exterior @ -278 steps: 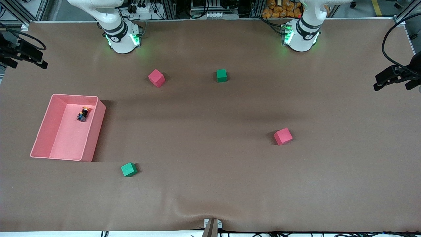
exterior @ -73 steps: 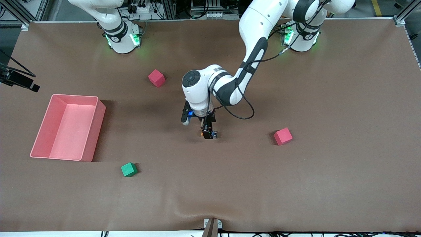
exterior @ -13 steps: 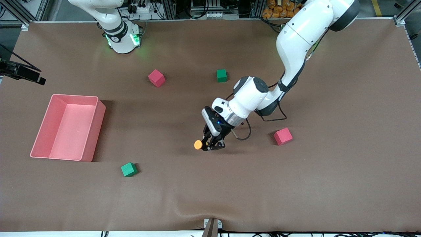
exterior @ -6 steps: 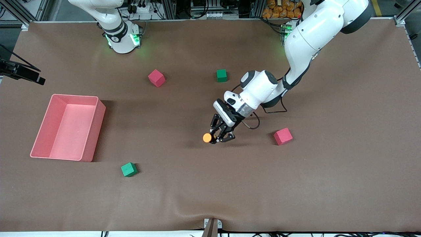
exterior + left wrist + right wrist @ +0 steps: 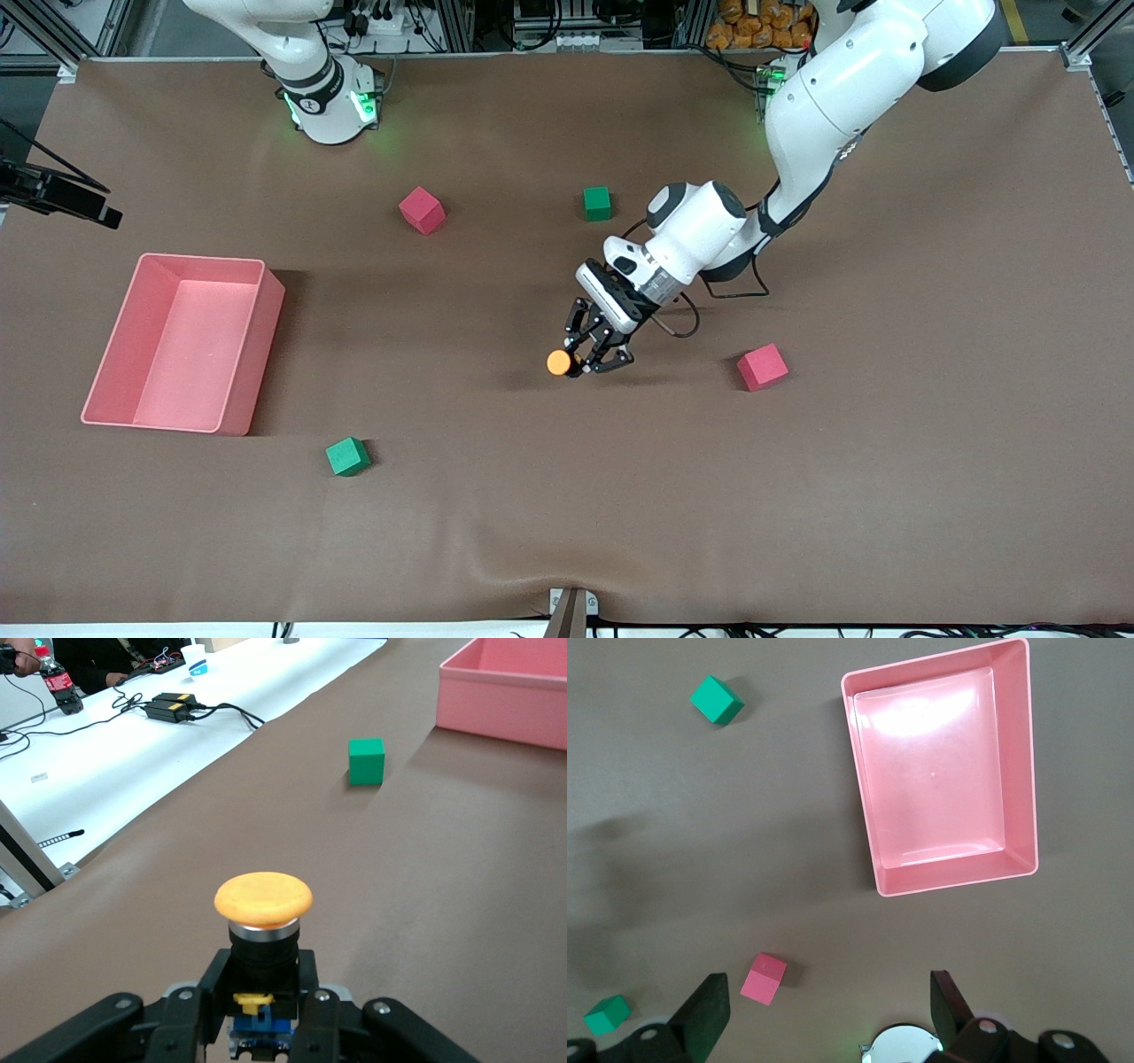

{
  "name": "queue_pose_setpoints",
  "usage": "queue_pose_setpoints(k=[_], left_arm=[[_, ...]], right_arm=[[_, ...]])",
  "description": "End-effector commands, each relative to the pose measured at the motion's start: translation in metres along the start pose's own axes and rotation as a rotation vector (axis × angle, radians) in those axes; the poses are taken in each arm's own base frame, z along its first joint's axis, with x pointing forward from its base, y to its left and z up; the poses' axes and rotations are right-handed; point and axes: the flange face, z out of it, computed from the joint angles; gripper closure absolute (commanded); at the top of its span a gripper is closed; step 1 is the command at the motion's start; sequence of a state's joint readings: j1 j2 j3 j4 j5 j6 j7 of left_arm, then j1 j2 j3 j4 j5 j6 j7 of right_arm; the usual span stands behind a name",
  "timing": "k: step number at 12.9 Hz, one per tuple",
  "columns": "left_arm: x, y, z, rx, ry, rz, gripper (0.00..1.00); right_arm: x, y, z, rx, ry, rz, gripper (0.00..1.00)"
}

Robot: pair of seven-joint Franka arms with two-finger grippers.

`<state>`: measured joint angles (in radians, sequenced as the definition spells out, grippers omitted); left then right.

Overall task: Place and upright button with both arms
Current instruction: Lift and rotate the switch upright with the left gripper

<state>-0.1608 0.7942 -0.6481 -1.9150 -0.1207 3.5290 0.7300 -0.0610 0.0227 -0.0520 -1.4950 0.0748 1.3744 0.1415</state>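
Observation:
My left gripper [image 5: 586,361] is shut on the black-and-blue body of the button [image 5: 559,361]. It holds the button low over the middle of the table, with the round orange cap pointing sideways toward the right arm's end. In the left wrist view the button [image 5: 263,904] sticks out between the fingers of the left gripper [image 5: 263,1014]. My right gripper [image 5: 828,1014] is open and empty. It waits high over the right arm's end of the table and looks down on the pink bin [image 5: 939,771].
The pink bin [image 5: 202,259] stands empty at the right arm's end. Red cubes [image 5: 422,210] [image 5: 762,367] and green cubes [image 5: 597,203] [image 5: 347,456] lie scattered on the brown table. The second red cube is beside my left gripper, toward the left arm's end.
My left gripper has carried the button out of the pink bin and toward the left arm's end. The right arm has moved only a little.

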Motion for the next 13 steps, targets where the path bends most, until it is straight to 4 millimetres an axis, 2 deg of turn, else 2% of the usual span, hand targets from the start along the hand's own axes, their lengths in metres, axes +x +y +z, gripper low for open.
queue_pose_setpoints(k=[1,2,5,7,9,13], left_arm=[[-0.005,0.0,-0.002,0.001,0.008,-0.031,1.0],[-0.013,0.001,0.004,-0.006,-0.001,-0.042,1.0],[-0.021,0.007,0.008,-0.024,-0.009,-0.033,1.0],[-0.019,0.01,0.008,-0.031,0.0,-0.008,1.0],[-0.036,-0.005,0.012,-0.043,0.002,-0.008,1.0],[-0.046,-0.019,0.012,-0.085,0.052,-0.008,1.0]], right_arm=[[-0.005,0.0,-0.006,0.017,0.002,-0.007,0.0],[-0.004,0.0,-0.005,0.016,0.0,-0.007,0.0],[-0.004,-0.001,-0.005,0.017,0.005,-0.009,0.0],[-0.003,-0.002,-0.004,0.017,0.001,-0.01,0.0],[-0.002,-0.002,-0.003,0.017,0.0,-0.01,0.0],[-0.001,-0.002,0.0,0.016,-0.006,-0.01,0.0]])
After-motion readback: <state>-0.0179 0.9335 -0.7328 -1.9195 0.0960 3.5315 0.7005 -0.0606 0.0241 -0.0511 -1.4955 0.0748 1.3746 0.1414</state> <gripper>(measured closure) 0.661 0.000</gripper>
